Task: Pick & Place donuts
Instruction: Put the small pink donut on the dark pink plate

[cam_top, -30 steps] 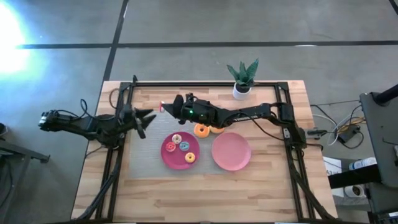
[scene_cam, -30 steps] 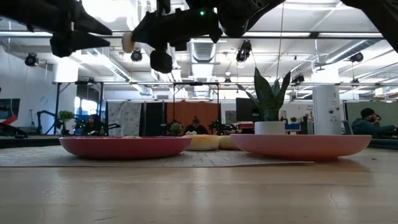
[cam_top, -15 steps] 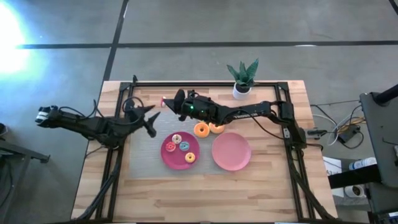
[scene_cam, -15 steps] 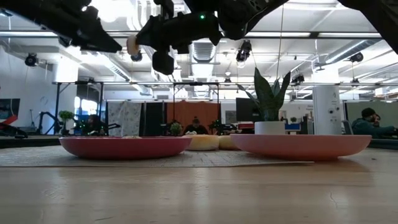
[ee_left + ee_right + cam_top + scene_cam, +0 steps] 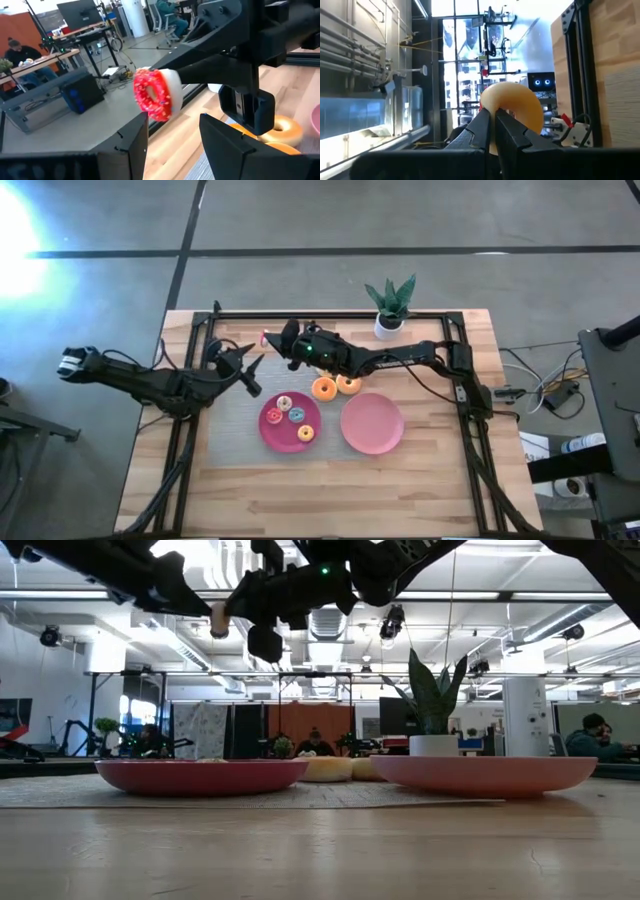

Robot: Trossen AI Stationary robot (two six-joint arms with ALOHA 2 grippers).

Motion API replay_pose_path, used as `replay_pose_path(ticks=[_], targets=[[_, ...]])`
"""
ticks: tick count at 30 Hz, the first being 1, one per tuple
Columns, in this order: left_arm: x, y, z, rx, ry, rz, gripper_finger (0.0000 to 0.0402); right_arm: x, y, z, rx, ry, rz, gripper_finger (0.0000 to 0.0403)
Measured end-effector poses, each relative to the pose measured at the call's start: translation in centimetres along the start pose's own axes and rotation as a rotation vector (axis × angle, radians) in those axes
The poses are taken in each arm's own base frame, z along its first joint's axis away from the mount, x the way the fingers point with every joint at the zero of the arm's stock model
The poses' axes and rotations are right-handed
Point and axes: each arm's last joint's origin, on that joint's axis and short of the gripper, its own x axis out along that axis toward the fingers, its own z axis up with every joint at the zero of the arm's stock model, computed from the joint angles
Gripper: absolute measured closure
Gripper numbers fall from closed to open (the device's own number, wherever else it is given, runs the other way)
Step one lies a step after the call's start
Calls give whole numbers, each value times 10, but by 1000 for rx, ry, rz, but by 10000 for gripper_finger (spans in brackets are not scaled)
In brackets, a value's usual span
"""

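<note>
Nearest to me on the tabletop [image 5: 300, 490] sit the two plates: the magenta plate [image 5: 268, 432] with four small donuts [image 5: 290, 417] on it, and the pink plate [image 5: 372, 423] beside it to the right, bare. Just beyond them, two orange donuts [image 5: 335, 387] lie side by side on the mat, touching or nearly so.

Above and behind those, my right gripper [image 5: 270, 343] is up in the air over the far left part of the mat, its jaws pinched shut through a red-iced donut [image 5: 152, 94]; the right wrist view shows the two fingers closed on its tan underside [image 5: 512, 112], and the low view puts it well clear of the plates.

What has changed over the last second is on the left side. My left gripper [image 5: 250, 370] has swung in from the tabletop's left edge toward the right one, and it now hangs just beside it, jaws partly open. In the left wrist view the red-iced donut floats right in front of the gap between my left fingers [image 5: 225, 140], facing them, not yet between them.

I read that as a hand-over being set up: the left arm closing in to take the donut from the right. I'd still need to ease forward before closing.

Farthest back, the potted plant [image 5: 389, 305] stands at the rear edge, out of the way.
</note>
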Motion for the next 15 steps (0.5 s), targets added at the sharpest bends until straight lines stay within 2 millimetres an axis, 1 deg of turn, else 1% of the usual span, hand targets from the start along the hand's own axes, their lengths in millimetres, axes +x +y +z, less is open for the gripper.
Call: replay_pose_path(ticks=[6,15], targets=[[8,-10,-1,29,0,11,250,0,2,-1,0,2,5,390],[12,-11,4,24,-4,125,250,-2,1,-11,5,26,-1,390]])
